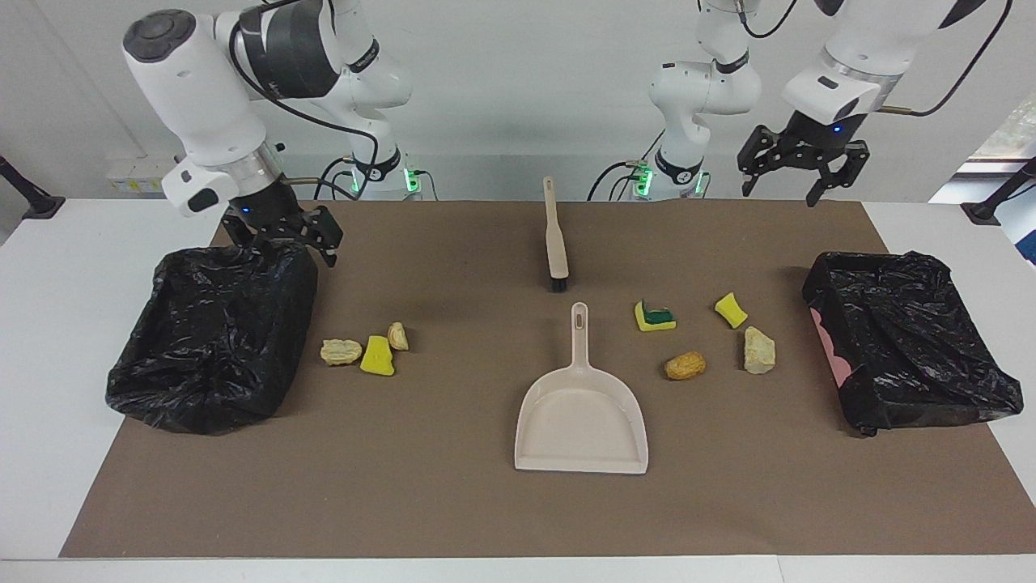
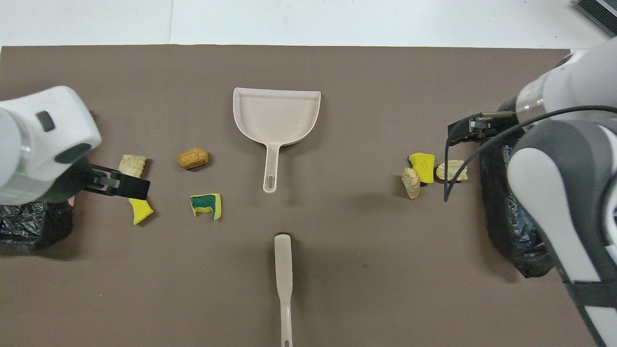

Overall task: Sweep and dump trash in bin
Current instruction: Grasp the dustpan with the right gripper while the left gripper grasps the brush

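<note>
Both fingers sets open, empty: left gripper (image 1: pixel 803 172) up over mat edge, right gripper (image 1: pixel 283 235) over bin (image 1: pixel 214 332) rim. Trash (image 1: pixel 364 353) unswept on worktop. Next: grab brush (image 1: pixel 555 239) + dustpan (image 1: pixel 581 409).

A white table (image 1: pixel 48 324) is covered by a brown mat (image 1: pixel 453 502), on which a beige plastic dustpan (image 1: pixel 581 421) lies, flanked by two black-bagged bins (image 1: pixel 214 332) (image 1: pixel 906 340), with a beige brush (image 1: pixel 555 239) nearer the robots and seven small scraps (image 1: pixel 685 366) beside the dustpan.
</note>
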You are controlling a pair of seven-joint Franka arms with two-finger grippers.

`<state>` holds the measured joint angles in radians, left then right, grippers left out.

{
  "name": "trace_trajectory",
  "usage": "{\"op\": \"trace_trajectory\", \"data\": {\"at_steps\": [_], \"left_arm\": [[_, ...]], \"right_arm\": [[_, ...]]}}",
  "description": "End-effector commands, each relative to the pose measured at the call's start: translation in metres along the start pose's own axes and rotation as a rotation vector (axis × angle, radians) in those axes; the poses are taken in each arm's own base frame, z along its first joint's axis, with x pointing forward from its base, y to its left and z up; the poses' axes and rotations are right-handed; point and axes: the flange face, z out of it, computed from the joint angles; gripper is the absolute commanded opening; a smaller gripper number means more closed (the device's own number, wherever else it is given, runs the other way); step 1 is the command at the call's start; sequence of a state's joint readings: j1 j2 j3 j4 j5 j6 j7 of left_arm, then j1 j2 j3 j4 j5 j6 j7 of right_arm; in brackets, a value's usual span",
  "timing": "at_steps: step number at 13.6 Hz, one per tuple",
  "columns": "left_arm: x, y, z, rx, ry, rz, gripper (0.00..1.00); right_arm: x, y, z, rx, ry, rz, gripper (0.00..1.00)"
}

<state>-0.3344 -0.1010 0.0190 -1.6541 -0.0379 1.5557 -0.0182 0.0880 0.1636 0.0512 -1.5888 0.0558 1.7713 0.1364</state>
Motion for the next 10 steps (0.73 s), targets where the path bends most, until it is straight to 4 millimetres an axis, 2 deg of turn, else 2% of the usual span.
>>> {"op": "trace_trajectory", "data": {"at_steps": [1, 2, 4, 7, 8, 10], "left_arm": [[-0.022, 0.049, 0.036, -0.008, -0.014, -0.031, 1.00], [-0.030, 0.068, 0.049, -0.008, -0.016, -0.040, 1.00], [-0.058, 0.106, 0.078, -0.013, 0.003, -0.040, 1.00], [-0.092, 0.146, 0.111, -0.007, -0.026, -0.058, 1.00], [-0.101, 0.154, 0.119, -0.001, -0.037, -0.071, 1.00], [-0.123, 0.185, 0.149, 0.014, -0.062, -0.066, 1.00]], "right_arm": [[0.017, -0.040, 0.027, -0.017, 0.016, 0.004, 1.00], [0.019, -0.061, 0.041, -0.013, 0.023, -0.011, 1.00], [0.025, -0.088, 0.067, 0.006, 0.031, -0.031, 1.00], [0.030, -0.158, 0.094, 0.024, 0.046, -0.019, 1.00], [0.032, -0.184, 0.103, 0.036, 0.060, 0.002, 1.00], [0.035, -0.241, 0.124, 0.068, 0.082, 0.050, 1.00]]}}
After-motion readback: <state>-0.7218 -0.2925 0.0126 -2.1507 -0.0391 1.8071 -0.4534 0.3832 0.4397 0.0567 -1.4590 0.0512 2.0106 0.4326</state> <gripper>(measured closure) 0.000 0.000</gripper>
